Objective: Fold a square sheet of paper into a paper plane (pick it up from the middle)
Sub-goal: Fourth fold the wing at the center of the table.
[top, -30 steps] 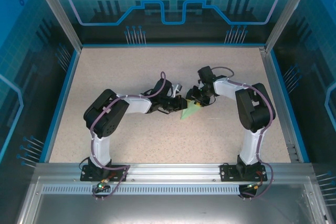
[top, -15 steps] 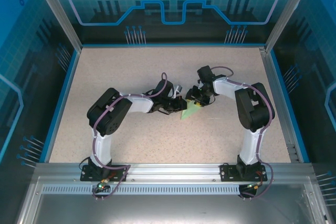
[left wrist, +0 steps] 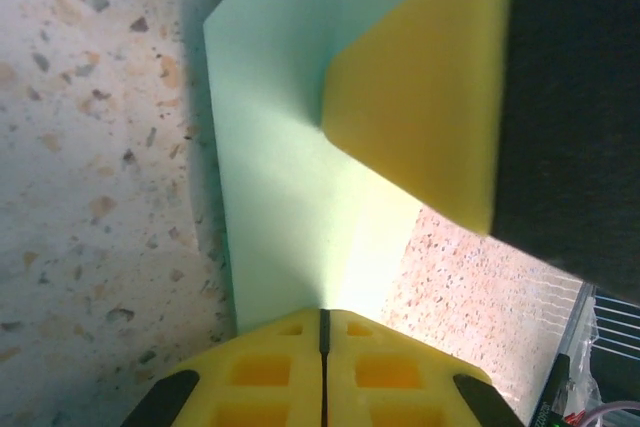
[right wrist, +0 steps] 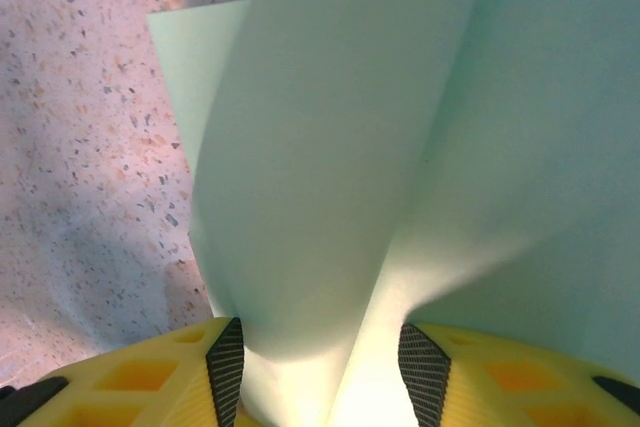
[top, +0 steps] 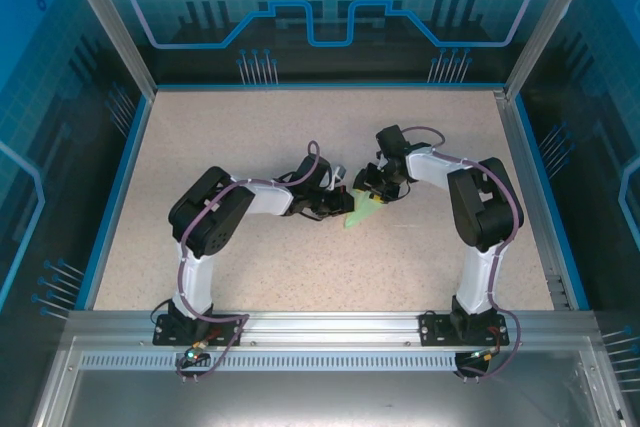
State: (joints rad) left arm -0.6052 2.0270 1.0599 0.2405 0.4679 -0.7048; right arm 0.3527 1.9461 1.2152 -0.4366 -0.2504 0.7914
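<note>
The left gripper, clenched, pins the paper down, seemingly so the right gripper, open around a flap, can fold it.

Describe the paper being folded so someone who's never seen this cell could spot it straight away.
On the speckled beige table, look near the middle, where the left gripper and right gripper meet. Poking out from between them toward the arm bases is the green paper, a small, pale mint pointed wedge. It is the one green thing on the table.
</note>
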